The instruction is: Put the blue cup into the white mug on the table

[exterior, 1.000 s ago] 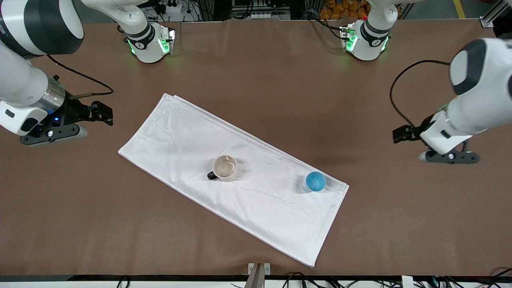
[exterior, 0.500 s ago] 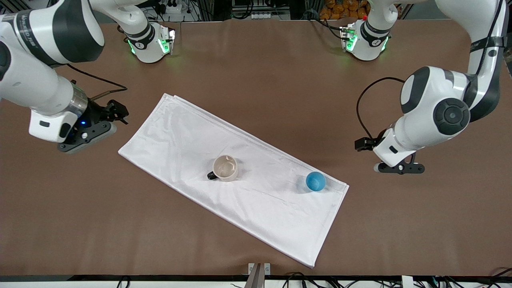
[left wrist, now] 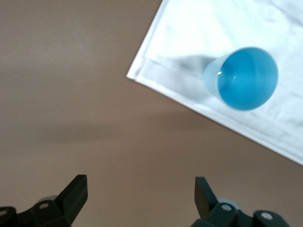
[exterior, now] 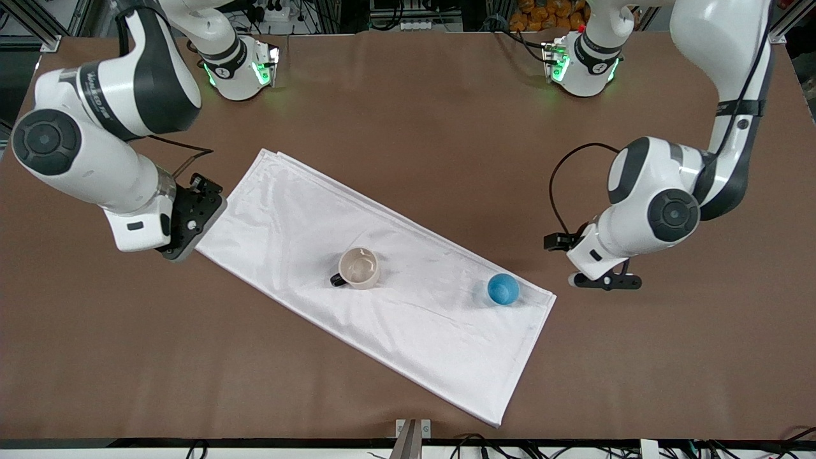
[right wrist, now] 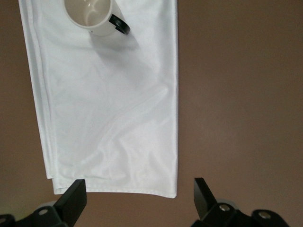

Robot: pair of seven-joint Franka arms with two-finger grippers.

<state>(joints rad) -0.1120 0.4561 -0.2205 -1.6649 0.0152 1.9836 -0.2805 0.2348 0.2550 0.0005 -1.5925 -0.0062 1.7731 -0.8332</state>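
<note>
The blue cup (exterior: 503, 289) stands upright on a white cloth, near the cloth's corner toward the left arm's end of the table (exterior: 408, 108). The white mug (exterior: 359, 268), beige inside with a black handle, stands upright near the cloth's middle. My left gripper (exterior: 604, 279) hangs open over bare table just off that corner. In the left wrist view the blue cup (left wrist: 246, 78) lies ahead of the empty left gripper (left wrist: 140, 196). My right gripper (exterior: 187, 224) is open over the cloth's other end. In the right wrist view the white mug (right wrist: 90, 14) lies well ahead of the right gripper (right wrist: 138, 198).
The white cloth (exterior: 306, 210) lies slantwise across the middle of the table, folded along its edge farther from the robots. Both arm bases (exterior: 239, 67) stand along the table's edge farthest from the front camera. A small metal bracket (exterior: 412, 430) sits at the nearest edge.
Both arms have swung inward from the table's ends toward the cloth, the left one close to the cup's corner. Cup and mug have not moved. Both grippers stayed open.
</note>
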